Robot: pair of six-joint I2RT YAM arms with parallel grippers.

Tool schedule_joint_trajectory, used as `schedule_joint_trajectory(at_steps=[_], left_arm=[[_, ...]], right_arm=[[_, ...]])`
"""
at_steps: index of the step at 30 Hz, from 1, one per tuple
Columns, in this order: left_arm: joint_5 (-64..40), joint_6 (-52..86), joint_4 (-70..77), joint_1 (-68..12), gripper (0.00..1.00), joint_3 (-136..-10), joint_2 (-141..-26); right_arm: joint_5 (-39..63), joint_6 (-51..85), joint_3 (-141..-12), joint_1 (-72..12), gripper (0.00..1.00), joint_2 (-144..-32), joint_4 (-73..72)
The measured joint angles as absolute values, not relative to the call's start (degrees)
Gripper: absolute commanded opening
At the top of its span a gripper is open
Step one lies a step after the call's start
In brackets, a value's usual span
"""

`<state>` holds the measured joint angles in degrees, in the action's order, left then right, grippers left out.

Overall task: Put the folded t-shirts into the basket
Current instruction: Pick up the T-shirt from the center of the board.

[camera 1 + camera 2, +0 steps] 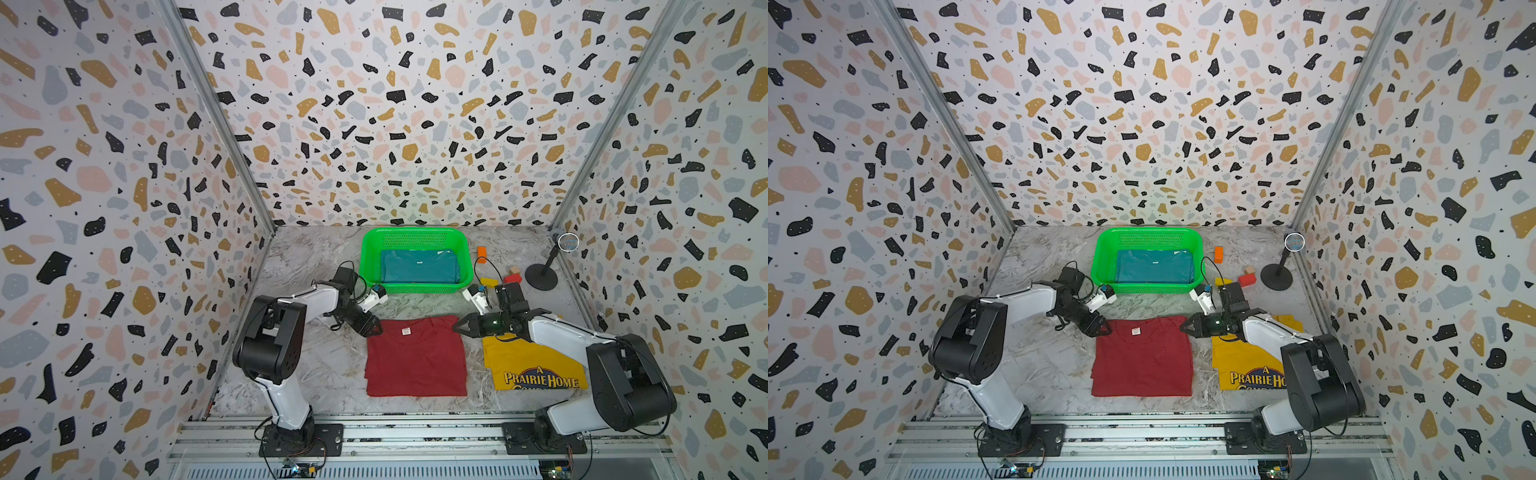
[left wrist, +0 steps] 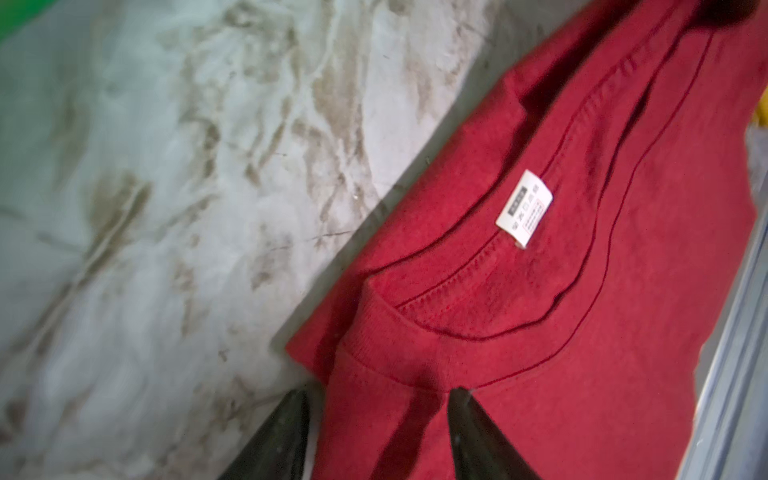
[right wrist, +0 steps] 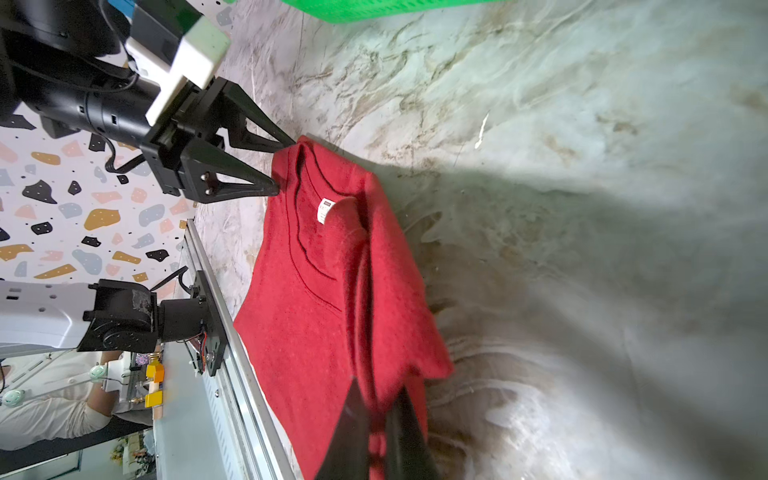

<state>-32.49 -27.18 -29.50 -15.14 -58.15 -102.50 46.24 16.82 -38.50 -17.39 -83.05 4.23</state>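
Two grippers are flanking the far edge of the dark red shirt [image 1: 415, 361], lying front-centre on the table [image 1: 316, 266]: the right gripper [image 3: 379, 388] is clamping its right corner, the left gripper [image 3: 283, 166], jaws apart, is straddling its left corner; the basket [image 1: 370, 266] is lying straight beyond.

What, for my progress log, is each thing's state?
basket: upright, holding one shirt
teal t-shirt: folded, inside basket
red t-shirt: on table, one corner pinched
yellow t-shirt: folded on table
left pincer: open, straddling red t-shirt's corner
right pincer: shut on red t-shirt
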Motion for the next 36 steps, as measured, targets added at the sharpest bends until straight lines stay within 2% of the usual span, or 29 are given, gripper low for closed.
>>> schedule_joint_trajectory(at_steps=[2,4,6,8,9,17,23,36], left_arm=[[-32.4,-27.7,-30.4,-15.6,0.34,-59.2,-103.6],[-32.2,-28.2,-30.9,-16.1,0.31,-59.3,-103.7],[-31.9,-28.4,-31.3,-16.4,0.19,-59.3,-103.7],[-31.7,-28.8,-31.8,-16.6,0.02,-59.3,-103.7],[-31.8,-29.1,-32.1,-16.6,0.0,-59.3,-103.7],[-32.1,-30.0,-34.5,-16.7,0.0,-59.7,-102.6],[-32.6,-30.9,-36.2,-16.8,0.0,-59.9,-94.5],[-33.7,-31.6,-44.1,-15.8,0.0,-69.2,-91.7]], right_arm=[[46.4,16.8,-38.5,-17.5,0.0,-82.8,4.2],[46.5,16.8,-38.5,-17.5,0.0,-82.7,4.2],[46.5,16.8,-38.5,-17.5,0.0,-82.6,4.2],[46.5,16.8,-38.5,-17.5,0.0,-82.6,4.2],[46.5,16.8,-38.5,-17.5,0.0,-82.6,4.2],[45.3,16.4,-38.5,-17.5,0.0,-80.7,4.3],[44.4,16.0,-38.5,-17.6,0.0,-77.2,4.2],[43.0,14.6,-40.8,-17.6,0.0,-72.7,1.2]])
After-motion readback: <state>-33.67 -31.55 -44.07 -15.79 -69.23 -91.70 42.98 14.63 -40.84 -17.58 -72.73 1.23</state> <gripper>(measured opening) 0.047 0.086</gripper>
